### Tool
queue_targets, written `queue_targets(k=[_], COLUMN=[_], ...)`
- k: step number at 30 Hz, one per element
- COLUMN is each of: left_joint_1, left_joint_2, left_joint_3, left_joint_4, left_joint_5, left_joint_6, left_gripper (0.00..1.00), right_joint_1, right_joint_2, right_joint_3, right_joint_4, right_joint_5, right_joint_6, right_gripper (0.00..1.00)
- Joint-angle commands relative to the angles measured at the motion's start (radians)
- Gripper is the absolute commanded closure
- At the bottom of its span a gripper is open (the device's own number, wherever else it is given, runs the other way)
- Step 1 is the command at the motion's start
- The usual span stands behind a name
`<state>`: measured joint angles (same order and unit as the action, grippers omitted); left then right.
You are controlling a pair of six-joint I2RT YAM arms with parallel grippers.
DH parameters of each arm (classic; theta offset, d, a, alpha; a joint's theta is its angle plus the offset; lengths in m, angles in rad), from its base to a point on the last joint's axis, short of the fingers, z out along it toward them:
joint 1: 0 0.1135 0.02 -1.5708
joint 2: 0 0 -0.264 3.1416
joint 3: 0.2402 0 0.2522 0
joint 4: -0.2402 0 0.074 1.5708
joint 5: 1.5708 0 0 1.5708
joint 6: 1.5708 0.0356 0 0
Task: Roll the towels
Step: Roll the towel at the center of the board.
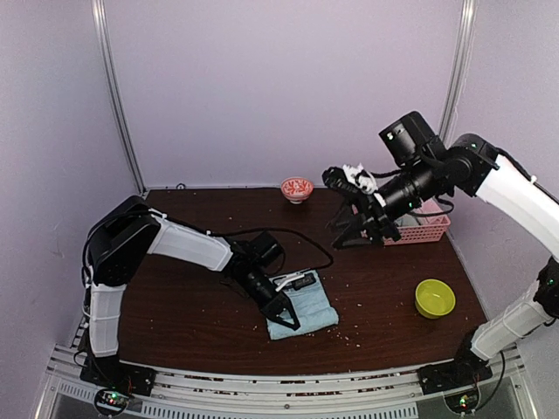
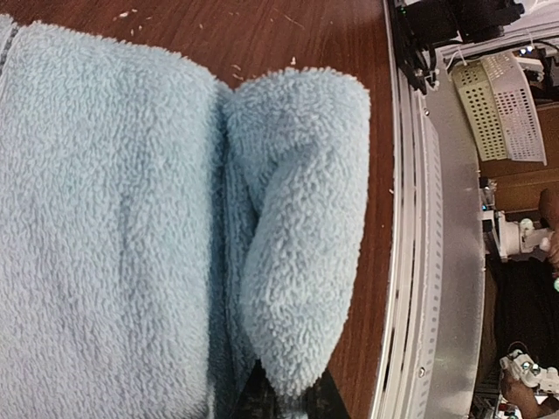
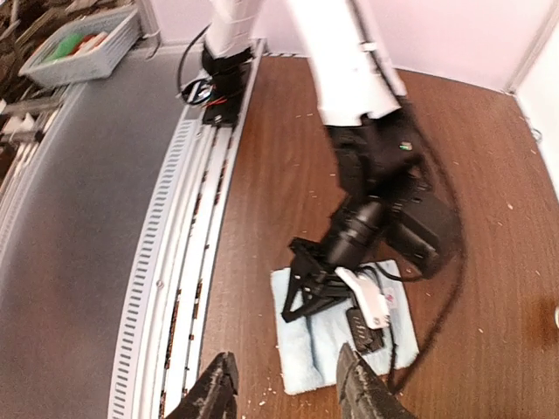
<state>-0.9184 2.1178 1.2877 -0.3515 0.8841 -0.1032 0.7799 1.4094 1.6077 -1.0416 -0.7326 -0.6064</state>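
Status of work — early. Only one towel (image 1: 314, 316) is in view, the plain light-blue one. It lies on the tabletop (image 1: 175, 297) at about 6 o'clock from its centre, close to the near edge. I find no spotted towel in any view and cannot report where it lies or in what condition. One edge of the plain towel is turned over on itself into a single thick lip; the rest lies flat and unrolled. I judge the roll barely begun: nearly the whole length is left to wind, and the second towel after that.

Left pincer (image 1: 284, 312): down on the towel, toward its 9 o'clock side in the overhead view. In my left wrist view the turned lip runs from the pincer at 6 o'clock up toward 12 o'clock, narrowing where it enters the tips. The flat body spreads away to 9 o'clock. The tips stand closed in on that lip with cloth between them — I judge it gripped, though only the tip ends show.

Right pincer (image 3: 288, 397): high above the tabletop, partly open, nothing in it. In the right wrist view the towel lies at about 1 o'clock from it, well apart, touching neither of its fingers (image 3: 360, 393).
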Motion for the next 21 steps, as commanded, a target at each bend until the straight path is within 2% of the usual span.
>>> queue_targets(k=[1,6,9,21], left_joint_1=[0.002,0.009,0.012,0.013], left_joint_2=[0.080,0.095,0.100,0.113], left_joint_3=[-0.014,-0.017,-0.022,-0.013], left_joint_4=[-0.024,-0.021,-0.020,-0.022], left_joint_5=[0.003,0.000,-0.007,0.004], left_joint_6=[-0.025,-0.028,-0.028,-0.024], left_gripper=[0.99,0.99,0.99,0.98], right_joint_1=[0.105,0.247,0.304,0.391], right_joint_2=[0.033,0.076,0.128,0.290], right_joint_3=[-0.179,-0.419,-0.500,-0.613], right_joint_4=[0.074,0.282,0.396,0.596], right_joint_5=[0.172,0.426,0.585,0.762], right_joint_6=[-0.039,-0.046,-0.045,-0.083], right_gripper=[0.63,0.60,0.56,0.55])
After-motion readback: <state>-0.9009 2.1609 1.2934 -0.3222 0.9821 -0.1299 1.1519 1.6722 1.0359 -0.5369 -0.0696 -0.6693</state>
